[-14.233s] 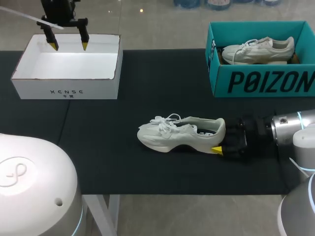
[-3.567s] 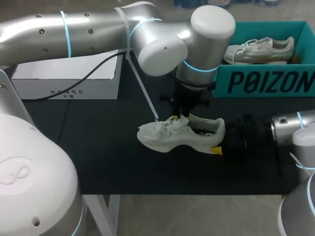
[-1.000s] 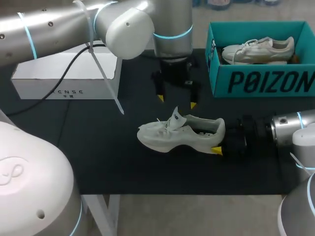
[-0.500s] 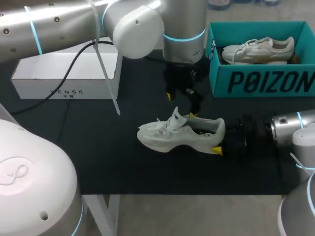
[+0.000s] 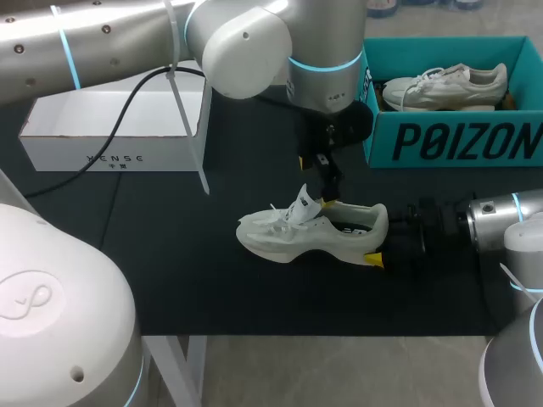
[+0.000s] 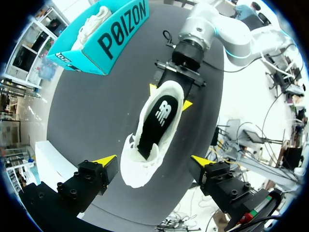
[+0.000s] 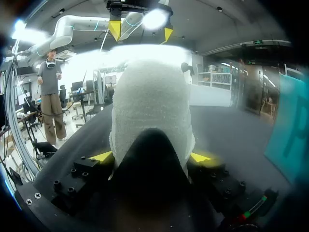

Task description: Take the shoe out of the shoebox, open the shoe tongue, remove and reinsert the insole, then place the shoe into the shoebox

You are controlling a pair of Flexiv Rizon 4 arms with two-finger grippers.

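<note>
The left gripper (image 6: 153, 160) hangs wide open above the shoe (image 6: 154, 125), its fingers straddling the shoe's width. The shoe lies lengthwise across the middle of the tabletop, its heel clamped in the right gripper (image 6: 170, 96).

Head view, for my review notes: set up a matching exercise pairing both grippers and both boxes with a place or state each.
Things:
1. left gripper
2. right gripper
3. teal box
4. white box

Places or states:
A. shut on the heel of the shoe
B. at the far left of the table
C. open, above the shoe
D. holds a second shoe

Pairs: 1-C, 2-A, 3-D, 4-B.
</note>
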